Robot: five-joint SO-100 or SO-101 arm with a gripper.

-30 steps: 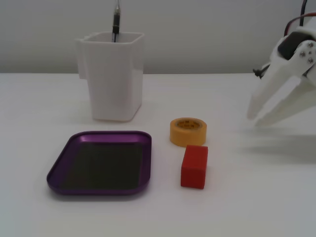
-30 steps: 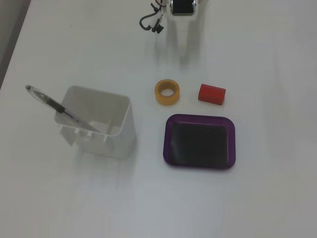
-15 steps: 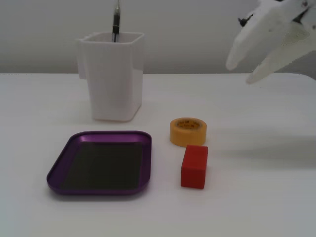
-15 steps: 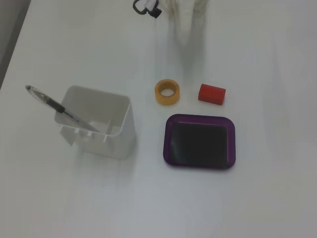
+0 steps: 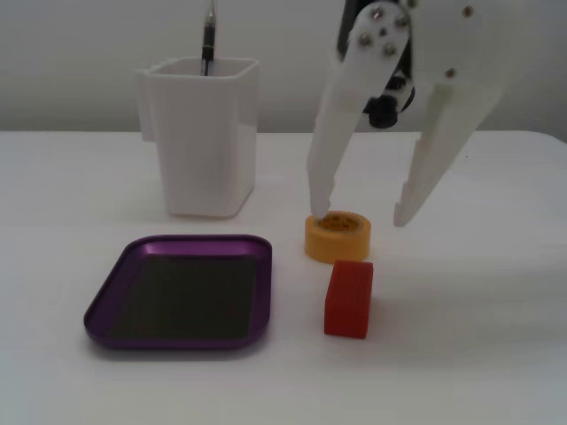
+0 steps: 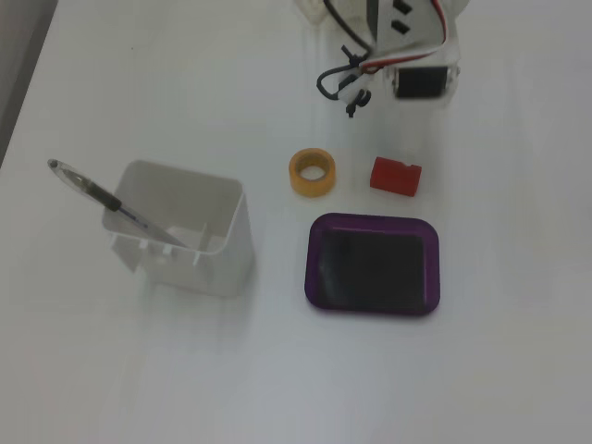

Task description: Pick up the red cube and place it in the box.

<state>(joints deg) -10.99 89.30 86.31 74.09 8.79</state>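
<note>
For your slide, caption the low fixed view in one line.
Open gripper hovers near red cube, which stands beside empty purple box.

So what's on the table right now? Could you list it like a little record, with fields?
gripper: open, above the table behind the cube, holding nothing
red cube: upright on the table, outside the tray
purple tray: empty, beside the cube
yellow tape roll: flat, just behind the cube
white container: upright, with a pen inside
task state: cube not yet grasped
</note>
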